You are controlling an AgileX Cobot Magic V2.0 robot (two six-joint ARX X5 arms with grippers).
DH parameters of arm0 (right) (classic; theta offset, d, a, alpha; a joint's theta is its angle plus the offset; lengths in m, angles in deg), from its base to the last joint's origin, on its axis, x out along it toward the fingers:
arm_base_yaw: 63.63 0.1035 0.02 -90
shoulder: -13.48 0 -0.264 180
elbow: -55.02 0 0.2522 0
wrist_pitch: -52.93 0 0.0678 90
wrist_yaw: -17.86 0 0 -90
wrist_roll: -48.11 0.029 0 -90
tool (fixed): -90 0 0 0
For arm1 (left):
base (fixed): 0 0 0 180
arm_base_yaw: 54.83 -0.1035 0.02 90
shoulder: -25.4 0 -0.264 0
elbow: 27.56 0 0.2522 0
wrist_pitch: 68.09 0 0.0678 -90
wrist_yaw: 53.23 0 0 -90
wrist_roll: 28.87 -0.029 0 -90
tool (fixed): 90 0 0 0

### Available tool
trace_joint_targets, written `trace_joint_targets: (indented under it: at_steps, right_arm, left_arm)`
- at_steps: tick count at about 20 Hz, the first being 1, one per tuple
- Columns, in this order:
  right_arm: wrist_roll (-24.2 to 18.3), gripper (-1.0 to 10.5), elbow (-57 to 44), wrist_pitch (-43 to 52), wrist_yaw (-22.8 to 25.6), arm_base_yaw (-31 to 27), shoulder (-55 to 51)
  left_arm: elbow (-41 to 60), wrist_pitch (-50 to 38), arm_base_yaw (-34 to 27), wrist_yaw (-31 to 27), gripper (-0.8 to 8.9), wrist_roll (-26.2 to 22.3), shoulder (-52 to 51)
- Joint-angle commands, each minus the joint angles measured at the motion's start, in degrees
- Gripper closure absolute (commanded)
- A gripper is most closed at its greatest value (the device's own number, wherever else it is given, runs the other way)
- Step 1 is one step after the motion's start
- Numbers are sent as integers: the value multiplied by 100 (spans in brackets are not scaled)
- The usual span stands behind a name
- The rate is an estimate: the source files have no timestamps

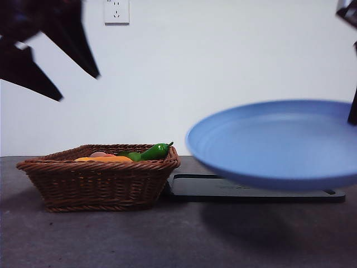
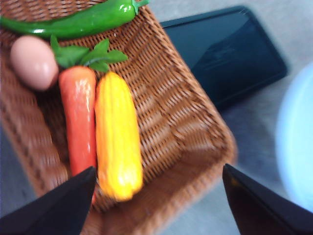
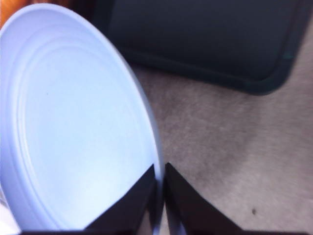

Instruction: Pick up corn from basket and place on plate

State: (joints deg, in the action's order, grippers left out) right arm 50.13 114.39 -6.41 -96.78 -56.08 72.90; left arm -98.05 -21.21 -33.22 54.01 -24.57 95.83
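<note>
The orange-yellow corn (image 2: 118,137) lies in the brown wicker basket (image 2: 186,132), beside a carrot. In the front view the corn (image 1: 103,159) just shows over the rim of the basket (image 1: 97,184) at the left. My left gripper (image 2: 157,169) hovers open above the basket, apart from the corn, and shows dark at the upper left in the front view (image 1: 78,87). My right gripper (image 3: 159,166) is shut on the rim of the light blue plate (image 3: 73,122). The plate (image 1: 273,142) hangs tilted in the air at the right, above the tray.
A flat black tray (image 1: 251,187) lies on the table right of the basket, under the plate. In the basket are also a green pepper (image 2: 73,22), a carrot (image 2: 78,117) with green leaves and a pinkish egg (image 2: 34,61). A wall socket (image 1: 116,11) sits behind.
</note>
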Motion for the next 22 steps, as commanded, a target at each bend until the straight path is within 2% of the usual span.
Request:
trace_joint_targets:
  at_steps: [1, 5, 9, 22]
  right_arm:
    - [109, 944, 103, -68, -44, -83, -254]
    - [164, 944, 105, -120, -46, -258, -643]
    - [164, 944, 105, -120, -79, -332, -715]
    - [162, 944, 105, 9, -81, -330, -713]
  left_arm:
    - [-490, 85, 214, -356, 398, -216, 734]
    - [-1069, 313, 496, -855, 398, -413, 1808]
    - [-1169, 240, 645, -1027, 398, -516, 2374]
    - [-1169, 120, 673, -1130, 399, -514, 2990]
